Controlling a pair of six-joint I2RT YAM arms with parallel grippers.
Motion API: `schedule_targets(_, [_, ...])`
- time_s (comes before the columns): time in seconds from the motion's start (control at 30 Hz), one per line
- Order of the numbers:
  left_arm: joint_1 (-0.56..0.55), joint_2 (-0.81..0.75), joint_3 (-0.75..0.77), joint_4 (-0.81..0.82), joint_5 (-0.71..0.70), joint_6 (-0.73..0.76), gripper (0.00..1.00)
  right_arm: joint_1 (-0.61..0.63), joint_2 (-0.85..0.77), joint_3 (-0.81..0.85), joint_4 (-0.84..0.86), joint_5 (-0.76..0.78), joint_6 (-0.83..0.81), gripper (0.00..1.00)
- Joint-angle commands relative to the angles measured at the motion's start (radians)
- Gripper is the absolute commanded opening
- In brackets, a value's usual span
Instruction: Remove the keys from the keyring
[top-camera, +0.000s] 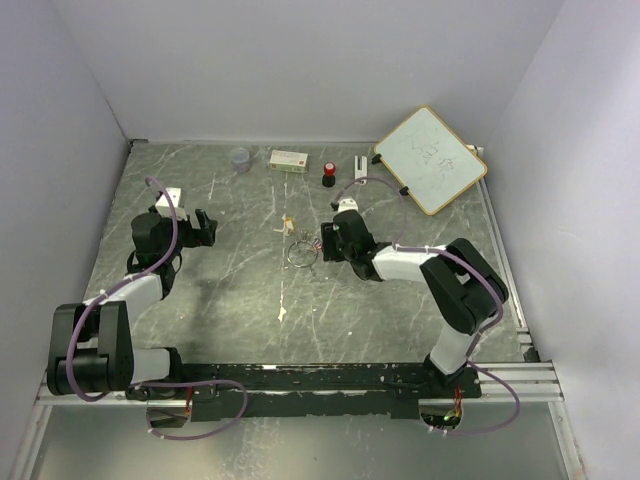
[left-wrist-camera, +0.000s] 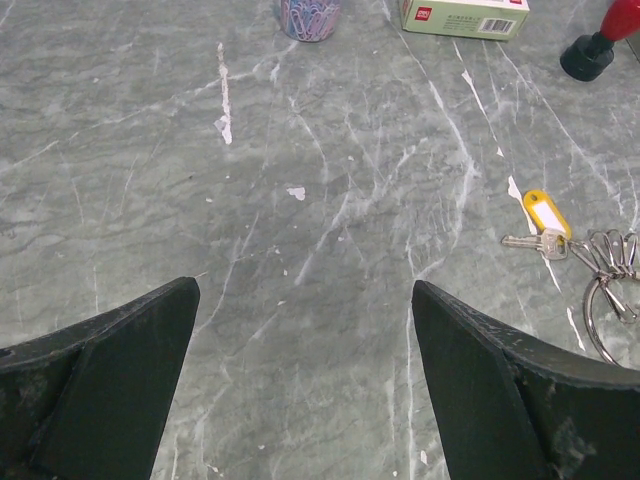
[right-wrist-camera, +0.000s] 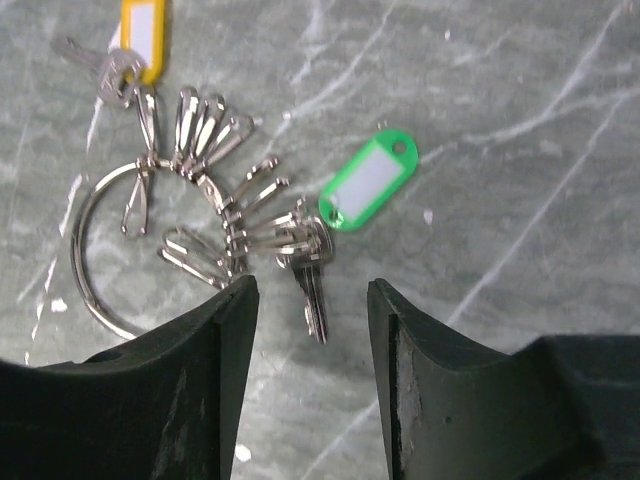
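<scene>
The right gripper (right-wrist-camera: 310, 290) is spread, its two dark fingers (right-wrist-camera: 215, 350) set apart and pinching nothing. In the gap between the fingertips lies a small silver key (right-wrist-camera: 313, 295), its blade pointing back toward the wrist. Its head meets the bright green plastic tag (right-wrist-camera: 370, 182), which lies just beyond the right-hand finger.

The thin silvery wire keyring (right-wrist-camera: 73, 245) lies flat on the grey marbled table (right-wrist-camera: 520, 120), just ahead of the left-hand finger and partly hidden behind it. A fan of narrow metal snap hooks (right-wrist-camera: 215, 120) is strung along the ring's far and right sides. The silver key's head seems to touch the end of this fan. Whether it is clipped on cannot be made out from here. Farther away, past the ring, lies a yellow-orange plastic tag (right-wrist-camera: 143, 30) with a second small key (right-wrist-camera: 100, 72) at its end.

From above, the ring (top-camera: 298, 255) sits just to the left of the right gripper (top-camera: 322, 243), near the middle of the table.

The left gripper (left-wrist-camera: 305, 292) is also wide apart and bare, over plain tabletop. The keyring (left-wrist-camera: 587, 320) lies well off to its right.

Along the far edge stand a clear cup of coloured paperclips (left-wrist-camera: 307, 15), a green-and-white cardboard box (left-wrist-camera: 463, 15) and a red-and-black knob (left-wrist-camera: 600, 45). A wood-framed whiteboard (top-camera: 430, 158) lies at the far right corner.
</scene>
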Motion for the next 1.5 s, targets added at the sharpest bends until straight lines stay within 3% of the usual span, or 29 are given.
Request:
schedule_targets(0.0, [-0.008, 0.022, 0.036, 0.042, 0.041, -0.013, 1.0, 0.003, -0.049, -0.043, 0.006, -0.007, 0.023, 0.48])
schedule_targets(0.53, [-0.008, 0.012, 0.038, 0.022, 0.035, -0.001, 1.0, 0.002, 0.04, 0.047, -0.012, 0.046, -0.005, 0.45])
schedule_targets(0.77, [-0.008, 0.001, 0.035, 0.025, 0.03, 0.001, 1.0, 0.009, 0.042, 0.151, -0.039, -0.031, -0.085, 0.45])
schedule_targets(1.03, [-0.007, -0.045, -0.003, 0.058, -0.036, -0.031, 1.0, 0.014, 0.158, 0.339, -0.106, -0.113, -0.147, 0.44])
schedule_targets(1.23, [-0.007, -0.049, 0.008, 0.038, -0.075, -0.057, 1.0, 0.016, 0.257, 0.464, -0.154, -0.185, -0.178, 0.34])
schedule_targets(1.47, [-0.007, -0.042, 0.008, 0.044, -0.057, -0.066, 1.0, 0.022, 0.345, 0.541, -0.191, -0.232, -0.216, 0.41])
